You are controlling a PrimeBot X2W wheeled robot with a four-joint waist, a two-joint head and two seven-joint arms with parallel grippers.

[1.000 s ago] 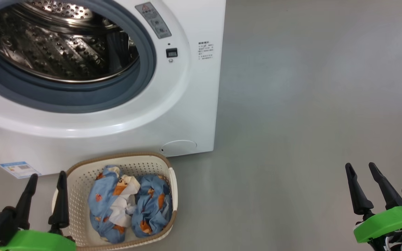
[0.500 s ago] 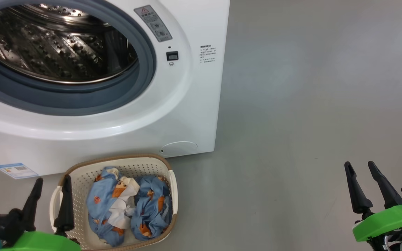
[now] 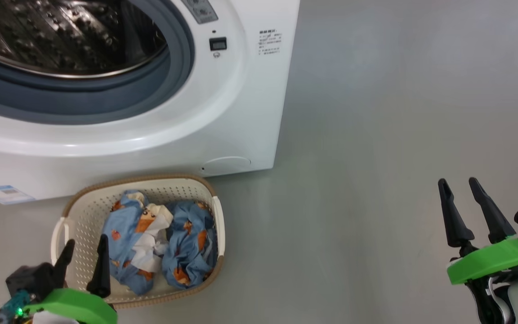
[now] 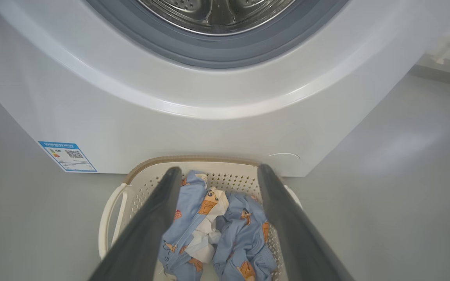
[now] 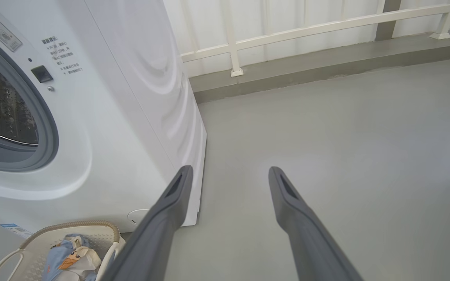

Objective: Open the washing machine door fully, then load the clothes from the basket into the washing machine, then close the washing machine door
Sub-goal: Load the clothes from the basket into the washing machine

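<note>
The washing machine (image 3: 241, 112) stands white at the upper left, its steel drum (image 3: 61, 31) uncovered; the washing machine door is out of view. In front of it on the floor sits the cream basket (image 3: 79, 202) holding the blue bear-print clothes (image 3: 151, 243). My left gripper (image 3: 86, 240) is open over the basket's near left part; in the left wrist view its fingers (image 4: 219, 168) frame the clothes (image 4: 229, 226) with nothing between them. My right gripper (image 3: 457, 181) stands open and empty over bare floor far to the right, fingers (image 5: 229, 169) spread.
A blue label (image 4: 67, 156) and a round cap (image 3: 225, 165) mark the machine's lower front. Grey floor (image 3: 376, 135) stretches to the right of the machine. A white railing (image 5: 307, 27) on a raised kerb runs behind.
The head camera has tilted down, sliding the machine and basket up the picture. My left gripper has moved right, from beside the basket's left rim to over its inside. Both grippers stay open.
</note>
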